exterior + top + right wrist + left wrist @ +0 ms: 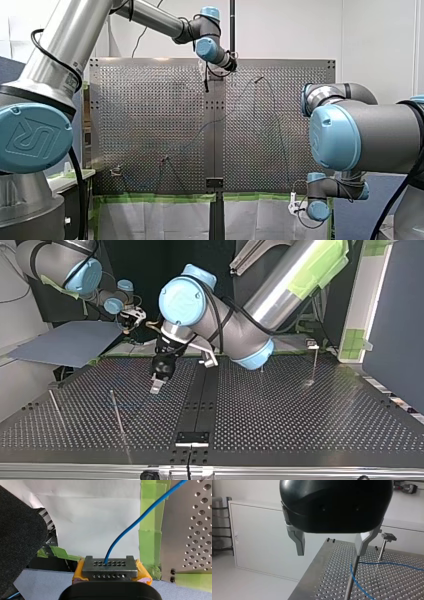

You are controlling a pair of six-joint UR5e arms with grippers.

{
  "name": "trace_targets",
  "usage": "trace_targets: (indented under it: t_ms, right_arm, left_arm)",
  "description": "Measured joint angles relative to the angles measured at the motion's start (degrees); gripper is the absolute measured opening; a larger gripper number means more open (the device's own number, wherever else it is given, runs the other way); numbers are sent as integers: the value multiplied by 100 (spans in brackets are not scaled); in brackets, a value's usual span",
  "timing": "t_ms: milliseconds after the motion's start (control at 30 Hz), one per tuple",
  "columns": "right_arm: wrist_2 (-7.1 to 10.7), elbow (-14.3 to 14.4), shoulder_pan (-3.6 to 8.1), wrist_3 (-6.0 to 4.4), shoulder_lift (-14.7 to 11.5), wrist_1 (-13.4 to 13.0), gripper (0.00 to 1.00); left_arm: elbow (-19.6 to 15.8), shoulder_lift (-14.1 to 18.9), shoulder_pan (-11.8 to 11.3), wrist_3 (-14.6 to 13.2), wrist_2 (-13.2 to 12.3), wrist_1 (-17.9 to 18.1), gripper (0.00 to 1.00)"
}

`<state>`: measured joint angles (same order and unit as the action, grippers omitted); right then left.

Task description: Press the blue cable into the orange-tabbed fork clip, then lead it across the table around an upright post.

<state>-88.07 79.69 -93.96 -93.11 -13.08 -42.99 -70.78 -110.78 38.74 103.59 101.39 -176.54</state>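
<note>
The right gripper (110, 566) is clamped on the blue cable (130, 527), with its yellow pads (141, 572) showing either side of the perforated metal fingers. The cable comes out from between those fingers and runs ahead of them toward one o'clock. It crosses white paper and a strip of green tape (147, 517) to reach the perforated table (190, 530).

The left gripper (330, 552) holds nothing, and its two metal fingers (298, 543) stand wide apart above the table edge. Just under one fingertip is the top of an upright post (350, 580); the pictures do not show whether they touch. The cable meets this post, bends there, and trails away over the table. Farther off stands a short stand with a flat head (384, 546).

In the top view the left gripper (156, 386) hangs over the table at about ten o'clock from its centre. Beyond the table's far edge, at eleven o'clock, the right gripper (131, 317) sits off the table.
</note>
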Motion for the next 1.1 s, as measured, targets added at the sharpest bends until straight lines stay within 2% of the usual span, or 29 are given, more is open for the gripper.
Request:
trace_targets:
  t_ms: [300, 767, 1100]
  right_arm:
    - [3, -1, -25, 6, 1, 0, 0]
    - [5, -1, -30, 10, 0, -4, 0]
    - [8, -1, -30, 2, -1, -5, 0]
  left_arm:
    - [-487, 2, 10, 73, 14, 487, 100]
    - [-1261, 3, -14, 352, 76, 1261, 100]
    - [-1813, 2, -42, 381, 86, 1814, 100]
